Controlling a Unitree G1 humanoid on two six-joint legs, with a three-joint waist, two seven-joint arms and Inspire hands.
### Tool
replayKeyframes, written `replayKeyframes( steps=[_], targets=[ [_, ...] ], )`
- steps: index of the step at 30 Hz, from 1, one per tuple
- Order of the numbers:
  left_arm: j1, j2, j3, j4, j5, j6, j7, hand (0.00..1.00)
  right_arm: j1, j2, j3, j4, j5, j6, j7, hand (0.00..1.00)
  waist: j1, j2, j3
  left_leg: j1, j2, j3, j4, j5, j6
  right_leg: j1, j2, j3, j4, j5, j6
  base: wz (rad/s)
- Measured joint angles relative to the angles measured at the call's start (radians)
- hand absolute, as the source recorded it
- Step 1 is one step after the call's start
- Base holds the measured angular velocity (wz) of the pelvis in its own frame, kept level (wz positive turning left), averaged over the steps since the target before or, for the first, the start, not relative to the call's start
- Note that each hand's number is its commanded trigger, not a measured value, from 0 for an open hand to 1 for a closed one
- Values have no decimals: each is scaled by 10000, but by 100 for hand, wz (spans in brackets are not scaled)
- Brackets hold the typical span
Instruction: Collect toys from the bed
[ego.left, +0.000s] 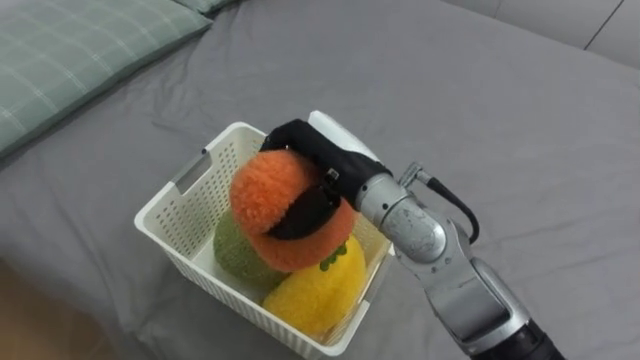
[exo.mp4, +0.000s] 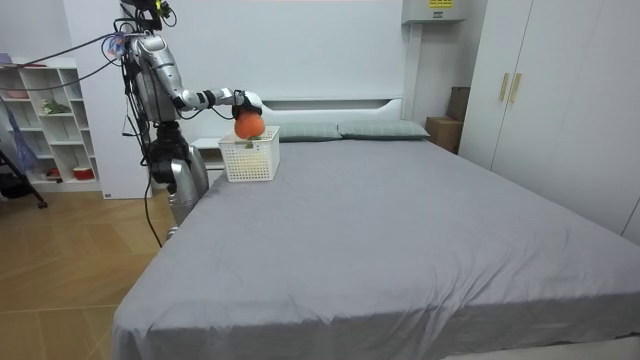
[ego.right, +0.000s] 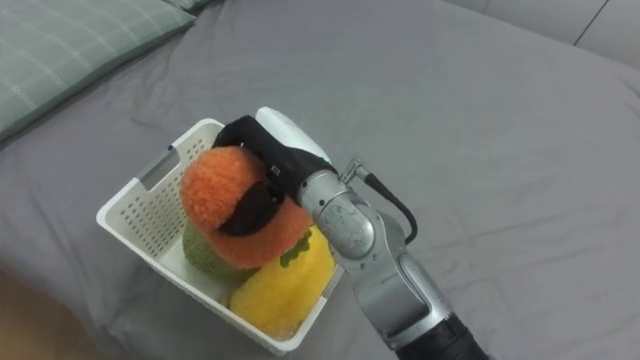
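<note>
From the head camera I saw the right hand (ego.left: 318, 150) reaching in from the lower right, over the white basket (ego.left: 165, 225) that sat on the grey bed (ego.left: 520, 130). Its dark fingers (ego.left: 300, 215) were curled round a fuzzy orange toy (ego.left: 270, 190), one of them wrapped across the toy's middle, so the grasp looked firm. The orange toy was at the top of the basket, rising above its rim and directly over two more plush toys lying inside: a green toy (ego.left: 235, 255) toward the basket's left side and a yellow toy (ego.left: 315, 285) toward its near right corner. I could not tell whether the orange toy was resting on them or hanging just clear. A pale green checked pillow (ego.left: 70, 50) lay at the upper left, apart from the basket. In the room view the robot stood on the wooden floor at the side of the bed, close to the headboard, with its arm stretched out level above the basket.
</note>
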Motion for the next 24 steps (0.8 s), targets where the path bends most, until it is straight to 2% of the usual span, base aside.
replayKeyframes(
  steps=[6, 8, 21, 24],
  targets=[
    [56, 26, 26, 32, -3, 0, -2, 0, 0, -28, -84, 1, -67, -9, -94, 0, 82, -184, 69, -5, -2, -15, 2, 0, 0, 5, -10, -33, -25, 0, 0, 0],
    [49, 39, -23, 31, -2, -2, -15, 0, 1, -23, -84, 4, -66, -13, -116, 0, 84, -225, 68, -2, -9, -14, 10, 0, 0, -2, -20, -31, -50, 1, 0, 0],
    [-35, 93, 21, -41, -2, -27, -10, 0, 40, -86, -104, 497, -115, -213, -706, 0, -153, -176, 76, -9, -15, -7, 7, 1, -2, 18, -6, 49, -107, 0, 0, 0],
    [-67, 89, 127, -356, -4, -99, 9, 0, 41, -110, -317, 497, -108, -237, -958, 0, -172, -160, 70, -12, -16, -13, 8, 3, -2, 28, 13, 35, -111, 1, 0, 0]
  ],
)
